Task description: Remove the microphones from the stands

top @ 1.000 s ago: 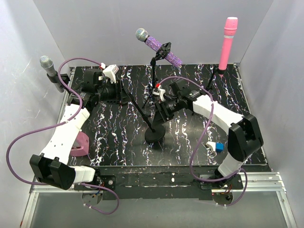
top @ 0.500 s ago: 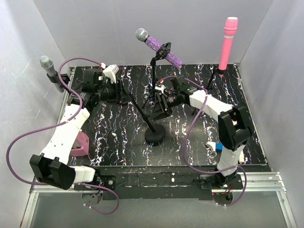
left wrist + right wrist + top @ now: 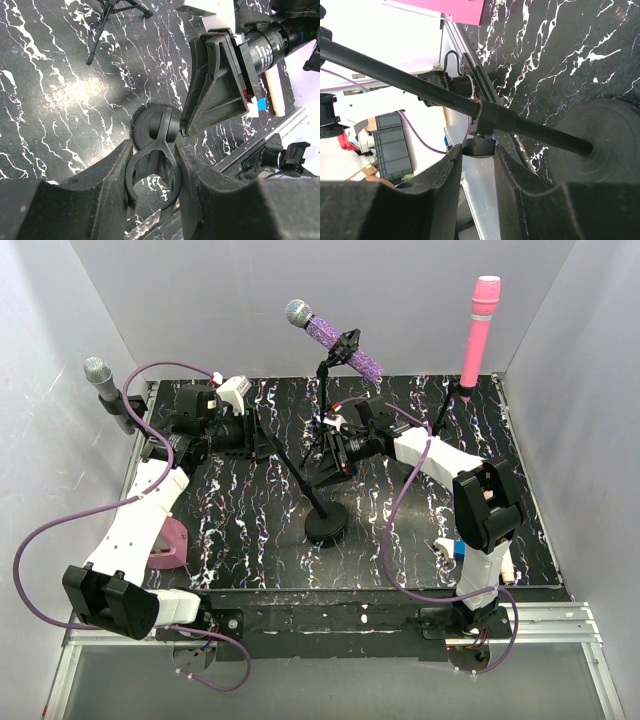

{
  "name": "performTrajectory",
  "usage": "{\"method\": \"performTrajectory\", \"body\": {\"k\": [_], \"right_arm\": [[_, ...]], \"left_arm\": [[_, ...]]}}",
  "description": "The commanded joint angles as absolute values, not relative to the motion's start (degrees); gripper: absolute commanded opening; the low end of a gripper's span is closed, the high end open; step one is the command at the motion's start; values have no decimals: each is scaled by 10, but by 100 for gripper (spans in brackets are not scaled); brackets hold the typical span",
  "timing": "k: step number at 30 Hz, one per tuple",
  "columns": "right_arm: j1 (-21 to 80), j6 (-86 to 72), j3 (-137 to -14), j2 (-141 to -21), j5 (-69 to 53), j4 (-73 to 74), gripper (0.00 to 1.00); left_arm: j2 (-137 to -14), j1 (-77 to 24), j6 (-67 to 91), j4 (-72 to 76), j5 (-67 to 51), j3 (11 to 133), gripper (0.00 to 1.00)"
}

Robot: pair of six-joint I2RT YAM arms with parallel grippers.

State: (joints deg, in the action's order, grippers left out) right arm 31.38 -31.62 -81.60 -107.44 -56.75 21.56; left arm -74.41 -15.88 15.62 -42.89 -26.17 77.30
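A black stand with a round base (image 3: 326,525) leans left across the mat. Its ring-shaped clip (image 3: 152,175) has no microphone in it, and my left gripper (image 3: 152,150) is shut on that clip, seen at the pole's top (image 3: 262,438) from above. My right gripper (image 3: 330,462) is at the pole's middle, jaws pressed on the small black knob (image 3: 478,146) under the pole's collar. A purple microphone (image 3: 335,340) sits in a tripod stand behind. A pink microphone (image 3: 480,325) stands upright at the back right. A grey microphone (image 3: 105,390) is clipped at the left wall.
A pink object (image 3: 172,545) lies under my left arm near the mat's front left. A blue block (image 3: 462,548) sits by my right arm's base. Purple cables loop from both arms. White walls close in the left, back and right.
My right gripper moved left to the leaning stand's pole and its jaws narrowed onto the knob. My left arm and the clip it holds stayed still.
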Motion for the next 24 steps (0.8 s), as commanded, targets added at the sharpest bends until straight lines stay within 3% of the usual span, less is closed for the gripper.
{"method": "performTrajectory", "body": {"k": [1, 8, 14, 17, 19, 24], "right_arm": [[315, -321, -837, -1078, -568, 194, 37], [323, -317, -840, -1079, -569, 192, 38], [330, -300, -845, -1077, -558, 194, 25], [339, -252, -855, -1066, -531, 213, 13], [355, -187, -868, -1050, -478, 246, 6], [412, -11, -875, -1003, -344, 286, 1]], "left_arm": [[-732, -161, 164, -439, -290, 770, 0], [-736, -160, 166, -435, -291, 771, 0], [-734, -160, 168, -434, -292, 769, 0], [-733, -160, 170, -432, -290, 767, 0], [-732, -160, 171, -430, -290, 766, 0], [-730, -161, 173, -430, -289, 764, 0]]}}
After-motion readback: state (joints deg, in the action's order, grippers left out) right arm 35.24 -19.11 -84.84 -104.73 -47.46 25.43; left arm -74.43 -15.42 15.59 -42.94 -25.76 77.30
